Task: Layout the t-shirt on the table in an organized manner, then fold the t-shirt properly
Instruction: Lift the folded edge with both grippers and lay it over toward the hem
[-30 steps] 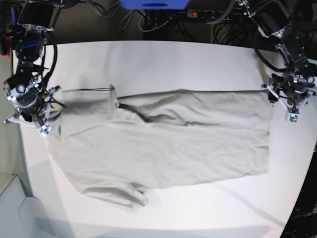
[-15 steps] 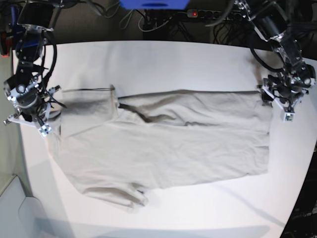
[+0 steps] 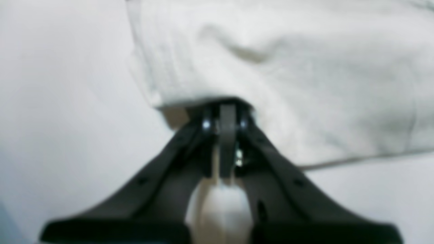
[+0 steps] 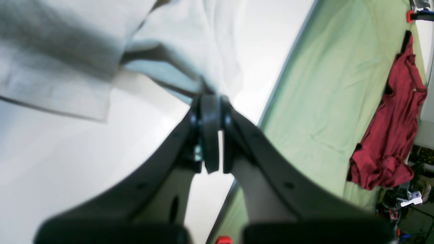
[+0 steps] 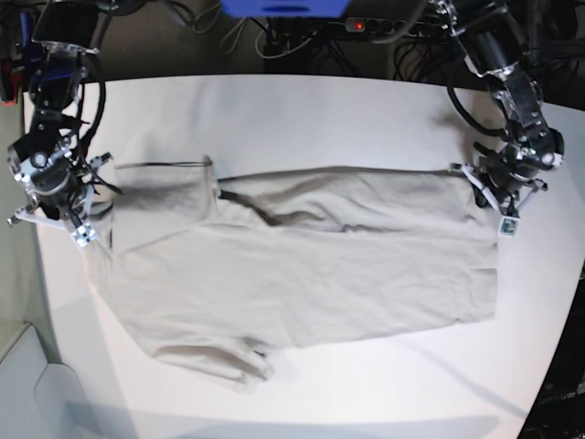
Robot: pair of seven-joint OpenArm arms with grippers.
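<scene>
My left gripper (image 5: 501, 199) has just slid in from the right and pinched shut on the shirt (image 5: 302, 265) hem corner; my right gripper (image 5: 57, 197) stays clamped on the far-left shoulder (shirt sprawled wrinkled across the table (image 5: 302, 110)), so I can stretch it flat. No readable writing

One t-shirt (image 5: 302, 261) lies on one table (image 5: 302, 110). Two grippers work at its opposite ends: the left gripper (image 5: 489, 192) and the right gripper (image 5: 78, 215). One red garment (image 4: 390, 135) lies beyond the table.
</scene>
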